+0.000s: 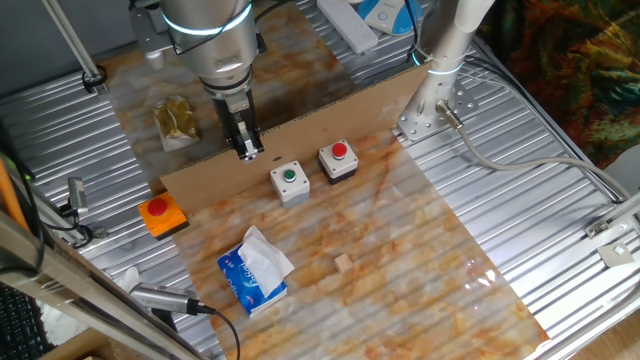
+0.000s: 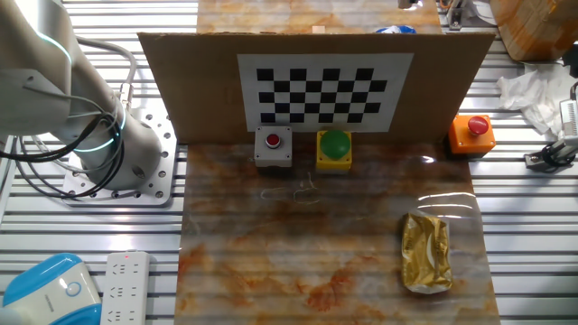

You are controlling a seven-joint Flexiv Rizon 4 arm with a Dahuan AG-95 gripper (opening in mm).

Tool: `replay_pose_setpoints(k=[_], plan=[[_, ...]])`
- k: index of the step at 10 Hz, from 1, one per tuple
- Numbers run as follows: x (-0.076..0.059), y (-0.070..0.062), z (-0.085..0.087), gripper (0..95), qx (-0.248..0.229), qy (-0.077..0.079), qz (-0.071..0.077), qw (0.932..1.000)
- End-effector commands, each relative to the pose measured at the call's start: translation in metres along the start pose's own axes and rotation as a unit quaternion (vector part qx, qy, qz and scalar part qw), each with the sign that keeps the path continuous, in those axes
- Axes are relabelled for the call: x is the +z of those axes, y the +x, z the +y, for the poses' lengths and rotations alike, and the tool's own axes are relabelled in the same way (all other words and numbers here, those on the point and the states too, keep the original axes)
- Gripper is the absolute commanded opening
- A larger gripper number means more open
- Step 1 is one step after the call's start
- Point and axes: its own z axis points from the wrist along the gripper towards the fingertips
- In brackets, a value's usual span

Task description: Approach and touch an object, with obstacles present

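Note:
My gripper (image 1: 248, 151) hangs from the arm, well above the table, with its fingers pressed together and nothing between them. In this view its tip shows over the top edge of the cardboard wall (image 1: 380, 105), just up-left of the green button box (image 1: 290, 182). The red button box (image 1: 338, 161) stands right beside the green one. In the other fixed view both boxes, red (image 2: 273, 146) and green (image 2: 334, 148), stand against the wall's checkerboard face (image 2: 316, 90). The gripper is out of that view; only the arm's base (image 2: 90, 126) shows.
An orange box with a red button (image 1: 161, 214) (image 2: 471, 132) sits at the wall's end. A gold bag (image 1: 176, 122) (image 2: 426, 253) lies on the far side of the wall. A blue tissue pack (image 1: 254, 268) and a small wooden cube (image 1: 344, 263) lie on the near side.

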Motion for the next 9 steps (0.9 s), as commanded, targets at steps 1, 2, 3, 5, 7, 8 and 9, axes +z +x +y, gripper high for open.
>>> replay_pose_setpoints(k=[1,2,3,5,7,8,9], plan=[[-0.0001,0.0009,-0.0007,0.0,-0.013,-0.005,-0.015,0.9998],[-0.0001,0.0009,-0.0007,0.0,-0.016,-0.005,-0.018,0.9997],[-0.0001,0.0009,-0.0007,0.0,-0.024,-0.006,-0.024,0.9994],[-0.0001,0.0009,-0.0007,0.0,-0.027,-0.005,-0.028,0.9992],[-0.0001,0.0009,-0.0007,0.0,-0.027,-0.004,-0.029,0.9992],[-0.0001,0.0009,-0.0007,0.0,-0.027,-0.004,-0.029,0.9992],[-0.0001,0.0009,-0.0007,0.0,-0.029,-0.007,-0.029,0.9991]])
